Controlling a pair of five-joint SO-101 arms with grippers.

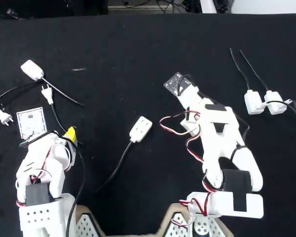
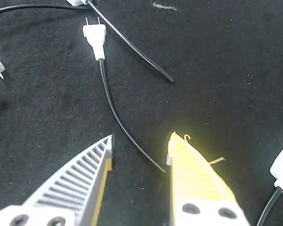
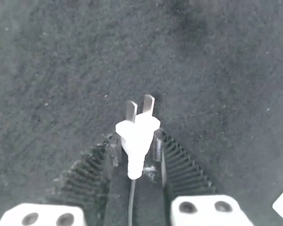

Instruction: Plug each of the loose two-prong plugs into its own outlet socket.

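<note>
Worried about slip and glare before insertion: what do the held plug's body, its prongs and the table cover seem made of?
Plug body: seemingly white moulded plastic, smooth, faintly glossy.
Prongs: flat metal blades, dull grey, light catching their faces.
Table cover: probably black cloth or felt, matte, with a fuzzy grain and pale lint specks.

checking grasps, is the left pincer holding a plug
No, the left pincer stands open and empty; the white plug lies apart from it.

Smooth plastic plug (image 3: 137,134), metal prongs (image 3: 148,104)
</note>
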